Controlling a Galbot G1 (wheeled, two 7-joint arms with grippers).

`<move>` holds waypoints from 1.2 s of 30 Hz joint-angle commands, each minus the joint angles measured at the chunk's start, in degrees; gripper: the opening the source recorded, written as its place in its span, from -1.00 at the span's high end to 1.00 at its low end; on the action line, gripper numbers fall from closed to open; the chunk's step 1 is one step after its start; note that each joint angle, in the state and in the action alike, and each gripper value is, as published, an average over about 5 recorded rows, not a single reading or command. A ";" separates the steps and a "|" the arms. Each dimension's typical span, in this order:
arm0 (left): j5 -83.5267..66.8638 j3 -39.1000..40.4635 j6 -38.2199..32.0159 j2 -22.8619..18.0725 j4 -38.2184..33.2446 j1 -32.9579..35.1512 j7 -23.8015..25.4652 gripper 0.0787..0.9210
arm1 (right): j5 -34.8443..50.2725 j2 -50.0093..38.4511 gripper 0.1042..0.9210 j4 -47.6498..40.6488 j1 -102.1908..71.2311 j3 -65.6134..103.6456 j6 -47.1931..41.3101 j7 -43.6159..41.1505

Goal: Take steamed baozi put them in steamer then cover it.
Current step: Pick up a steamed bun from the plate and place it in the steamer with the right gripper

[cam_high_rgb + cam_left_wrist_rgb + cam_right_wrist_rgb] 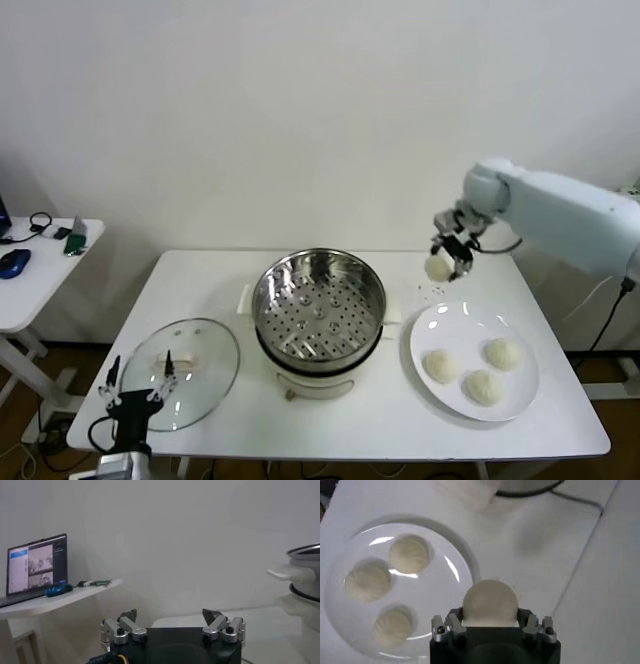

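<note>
Right pincer [444, 262] grasps one baozi [438, 267], raised over the table [400, 425] at about 2 o'clock from the steamer [318, 305] — three more sit on the plate [440, 327]. Left pincer [140, 385], released, hangs by the cover [205, 365] at 8 o'clock.

White table [200, 285], glass cover [181, 372] lying flat (left side), steamer [318, 318] at centre, white plate [449, 328] right
</note>
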 commanded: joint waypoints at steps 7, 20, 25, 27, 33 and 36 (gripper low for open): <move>-0.01 0.17 -0.47 -0.09 -0.38 1.25 -0.07 -0.77 | -10.37 9.81 -0.45 10.85 8.61 -2.13 10.19 0.69; -0.08 -0.06 -0.75 -0.32 -1.12 2.00 0.07 -0.77 | -23.34 24.51 -0.47 4.04 -5.33 5.18 13.41 1.30; 0.28 0.19 -0.38 -0.80 -1.86 2.02 0.08 -0.77 | -26.67 26.38 -0.47 1.66 -9.33 5.79 14.19 1.54; 0.34 0.20 -0.33 -0.88 -2.09 2.23 0.08 -0.77 | -28.53 26.86 -0.47 0.48 -11.23 6.50 14.48 1.53; -1.73 -0.53 0.24 -0.67 -3.12 3.37 0.15 -0.77 | -31.89 27.30 -0.47 -1.91 -14.69 6.46 15.36 1.71; -2.03 -0.88 0.46 -0.43 -3.53 3.48 0.15 -0.77 | -32.82 27.00 -0.48 -1.87 -15.46 6.12 15.54 1.72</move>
